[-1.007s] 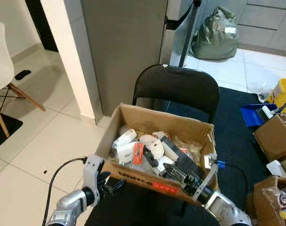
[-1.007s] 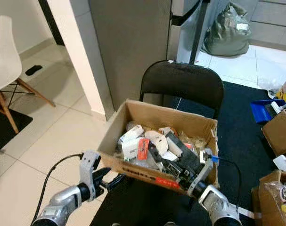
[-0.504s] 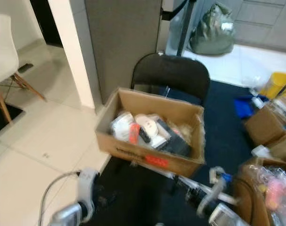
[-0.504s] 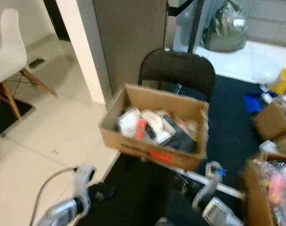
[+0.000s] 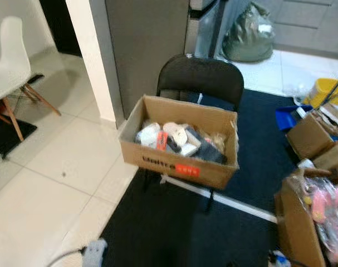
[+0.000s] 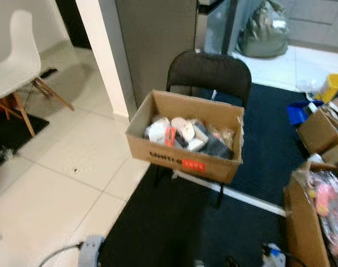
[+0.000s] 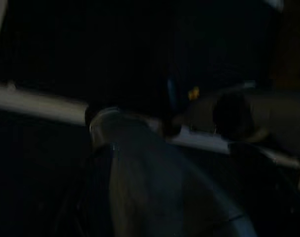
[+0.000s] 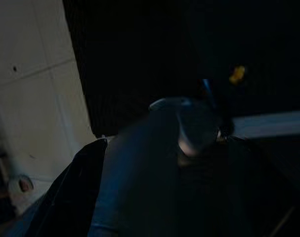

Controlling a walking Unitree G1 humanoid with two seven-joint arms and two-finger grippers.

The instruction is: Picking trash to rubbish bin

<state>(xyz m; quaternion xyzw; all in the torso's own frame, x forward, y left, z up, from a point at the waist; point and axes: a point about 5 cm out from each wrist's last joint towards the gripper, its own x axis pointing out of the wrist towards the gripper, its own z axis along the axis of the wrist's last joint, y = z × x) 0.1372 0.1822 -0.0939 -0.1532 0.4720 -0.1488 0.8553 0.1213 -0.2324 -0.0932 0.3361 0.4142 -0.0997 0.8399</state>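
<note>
Looking down, we see an open cardboard box (image 5: pixel 179 161) packed with mixed trash (image 5: pixel 177 140) at the centre of the frame, resting on the seat of a black chair (image 5: pixel 200 77) whose backrest rises just behind it. A dark rug (image 5: pixel 169 228) fills the lower middle, with a pale strip (image 5: pixel 224 199) crossing it beneath the box. Tiled floor (image 5: pixel 40 183) spreads across the left, a white chair (image 5: pixel 10 61) stands at upper left, and a grey wall panel (image 5: pixel 143 44) rises behind the box. More cardboard boxes (image 5: pixel 310 133) crowd the right edge, a yellow bucket (image 5: pixel 324 89) near them, and a green bag (image 5: pixel 246 36) sits at the top. Our left arm (image 5: pixel 93 255) peeks in at the bottom edge; we cannot tell how either gripper stands, both wrist views being dark.
</note>
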